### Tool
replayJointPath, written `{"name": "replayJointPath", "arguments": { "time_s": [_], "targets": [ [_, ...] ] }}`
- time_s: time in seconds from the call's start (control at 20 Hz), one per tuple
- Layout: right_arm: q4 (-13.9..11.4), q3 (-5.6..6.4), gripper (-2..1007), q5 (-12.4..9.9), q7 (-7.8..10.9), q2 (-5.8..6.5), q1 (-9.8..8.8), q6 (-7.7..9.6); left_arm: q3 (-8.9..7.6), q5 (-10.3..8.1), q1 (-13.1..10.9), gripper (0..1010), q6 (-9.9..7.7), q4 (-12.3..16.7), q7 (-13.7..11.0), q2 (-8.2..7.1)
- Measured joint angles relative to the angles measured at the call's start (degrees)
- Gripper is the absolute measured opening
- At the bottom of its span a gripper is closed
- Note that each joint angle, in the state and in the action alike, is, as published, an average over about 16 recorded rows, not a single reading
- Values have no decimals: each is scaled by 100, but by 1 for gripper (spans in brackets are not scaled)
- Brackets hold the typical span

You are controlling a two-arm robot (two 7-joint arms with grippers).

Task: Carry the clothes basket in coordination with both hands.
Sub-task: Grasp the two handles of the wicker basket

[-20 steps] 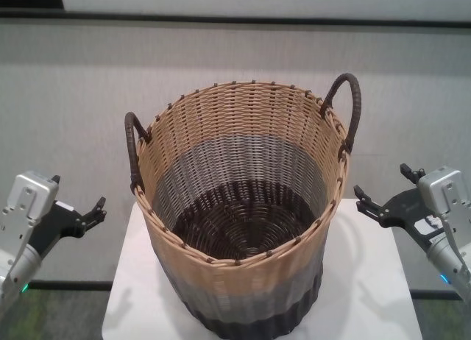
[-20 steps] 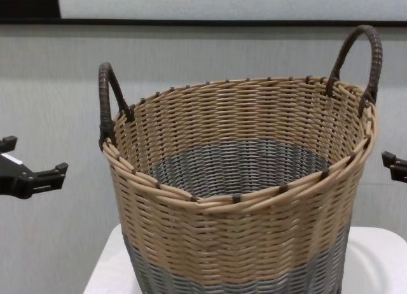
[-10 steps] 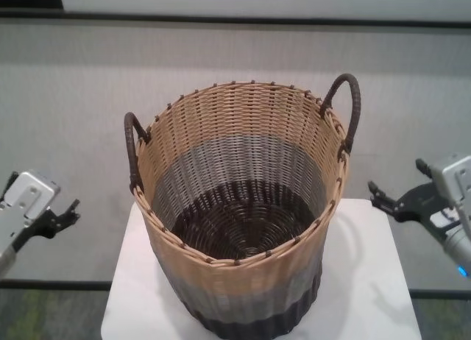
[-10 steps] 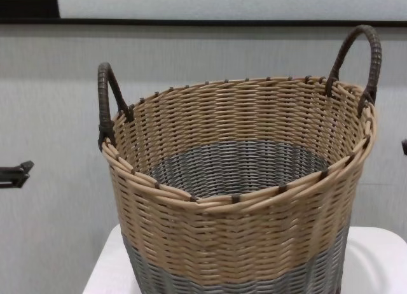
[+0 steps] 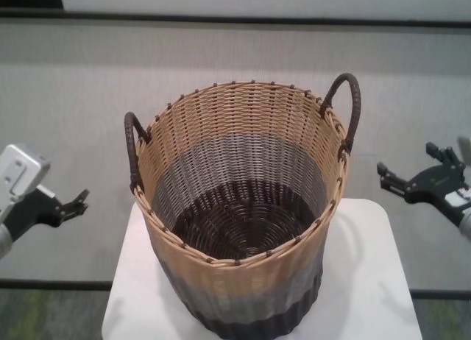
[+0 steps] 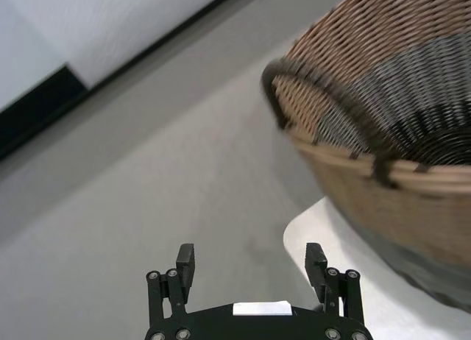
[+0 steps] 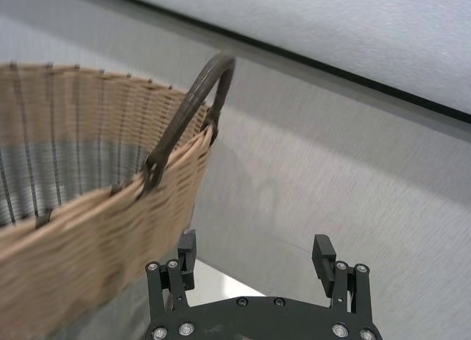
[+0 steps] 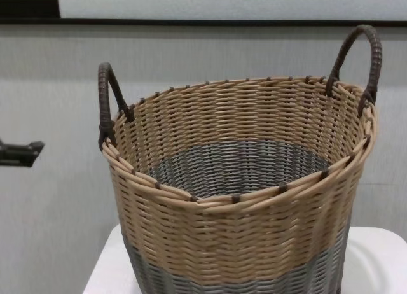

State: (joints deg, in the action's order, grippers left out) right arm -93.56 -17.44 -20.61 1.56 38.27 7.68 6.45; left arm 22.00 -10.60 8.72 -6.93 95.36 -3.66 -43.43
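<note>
The clothes basket (image 5: 243, 207) stands upright on a white table (image 5: 368, 281): tan upper band, grey lower band, dark base, nothing inside. A dark loop handle rises on its left (image 5: 132, 145) and another on its right (image 5: 349, 108). My left gripper (image 5: 77, 202) hangs open in the air left of the basket, below the left handle and apart from it. To the right of the basket my right gripper (image 5: 405, 160) is open, also clear of it. The left wrist view shows open fingers (image 6: 185, 255) facing the basket (image 6: 383, 134). In the right wrist view the gripper (image 7: 255, 252) points past the right handle (image 7: 184, 119).
The white table is small, and the basket fills most of it. A grey wall stands behind and to both sides, ending at a pale panel with a dark strip below it.
Both grippers have drawn outward, away from the basket's sides, and risen a little. The basket has not moved.
</note>
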Motion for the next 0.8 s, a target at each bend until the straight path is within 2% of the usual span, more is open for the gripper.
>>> {"name": "replayJointPath", "arguments": {
  "time_s": [0.2, 0.4, 0.8],
  "targets": [
    [-104, 159, 1005, -200, 118, -59, 9, 186, -102, -174, 19, 1000, 17, 114, -245, 17],
    [-177, 268, 1005, -294, 180, -156, 41, 292, -185, -295, 41, 1000, 52, 186, -432, 60],
    [-228, 321, 1005, -234, 266, -376, 172, 286, -343, -518, 83, 1000, 76, 235, -709, 233]
  ]
}}
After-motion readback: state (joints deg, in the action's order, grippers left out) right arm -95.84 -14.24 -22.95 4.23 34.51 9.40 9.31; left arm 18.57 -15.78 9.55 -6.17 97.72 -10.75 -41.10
